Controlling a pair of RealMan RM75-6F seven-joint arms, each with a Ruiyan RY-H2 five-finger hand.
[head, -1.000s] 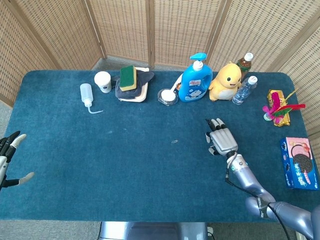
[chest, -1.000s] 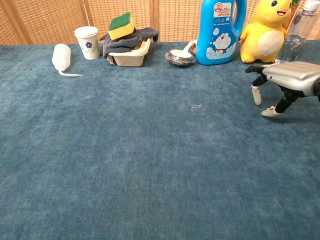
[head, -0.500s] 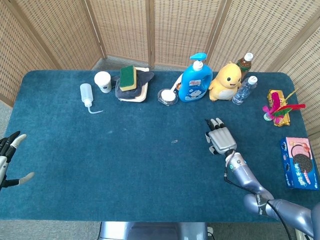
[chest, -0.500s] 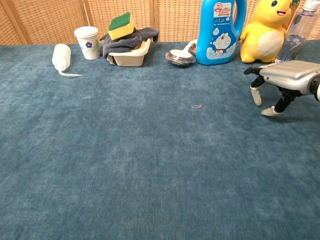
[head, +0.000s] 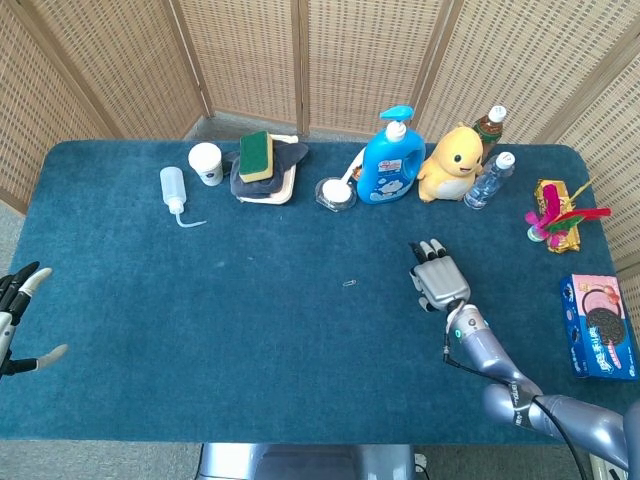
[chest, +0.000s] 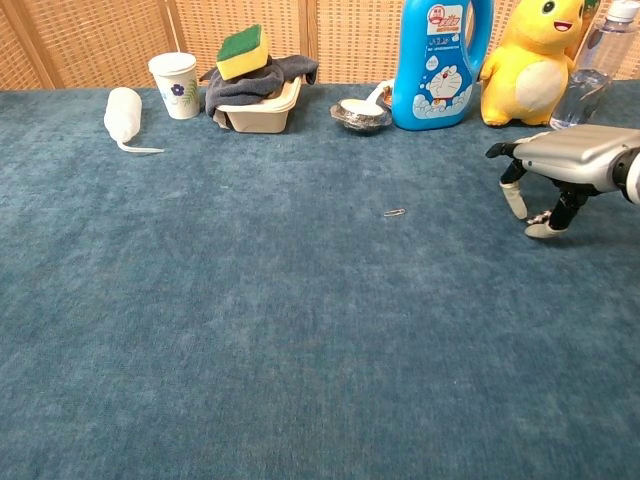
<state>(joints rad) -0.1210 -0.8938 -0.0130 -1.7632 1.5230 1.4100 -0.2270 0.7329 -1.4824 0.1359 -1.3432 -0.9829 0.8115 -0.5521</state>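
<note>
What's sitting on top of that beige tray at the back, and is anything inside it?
On the beige tray lies a crumpled dark cloth, and a green-and-yellow sponge rests on top of that. The cloth covers the tray's inside, so what lies beneath cannot be seen.

The right hand (head: 438, 283) rests palm-down with fingers spread and empty, while the left hand (head: 14, 318) lies open at the edge.

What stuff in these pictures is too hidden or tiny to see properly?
- Left hand: head view's left edge cuts it off; chest view misses it entirely.
- White-capped brown bottle: mostly hidden behind the yellow toy in head view.
- Small metal thing on the table: too tiny to identify in either view.
- Bowl: contents unclear.
</note>
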